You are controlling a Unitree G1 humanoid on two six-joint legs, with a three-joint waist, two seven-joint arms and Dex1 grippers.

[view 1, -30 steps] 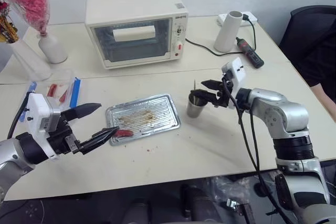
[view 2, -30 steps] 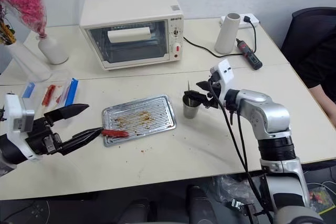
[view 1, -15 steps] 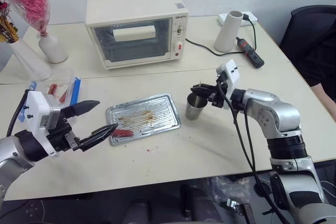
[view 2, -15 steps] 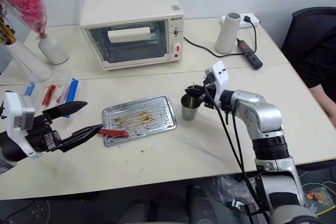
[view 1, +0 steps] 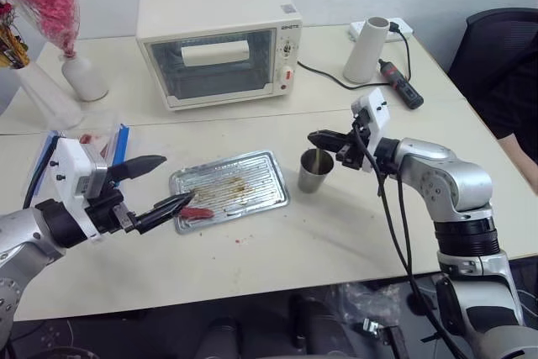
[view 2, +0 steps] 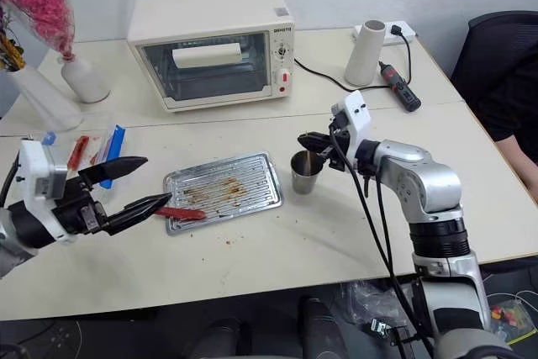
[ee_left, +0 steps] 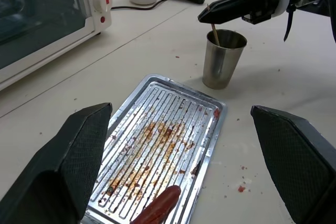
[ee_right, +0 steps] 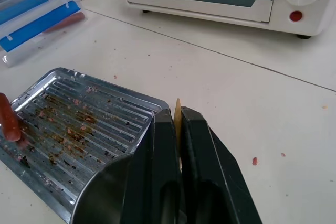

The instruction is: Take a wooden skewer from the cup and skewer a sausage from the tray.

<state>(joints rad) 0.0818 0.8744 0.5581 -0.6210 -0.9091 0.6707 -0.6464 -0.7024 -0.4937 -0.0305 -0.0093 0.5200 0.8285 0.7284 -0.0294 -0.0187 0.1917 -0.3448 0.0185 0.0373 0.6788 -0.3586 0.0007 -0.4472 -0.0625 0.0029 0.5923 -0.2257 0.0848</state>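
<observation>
The wooden skewer (ee_left: 212, 29) is pinched between the closed fingers of the right gripper (ee_left: 206, 16), its lower end inside the cup (ee_left: 223, 58), its long axis near upright. The sausage (view 1: 197, 213) lies at the tray (view 1: 267, 181) edge, flanked by the widely spread left gripper (view 1: 165, 182), held level.

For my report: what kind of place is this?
Probably an office or lab set up for cooking tests: pale tables with a toaster oven, a black office chair and a power strip.
</observation>
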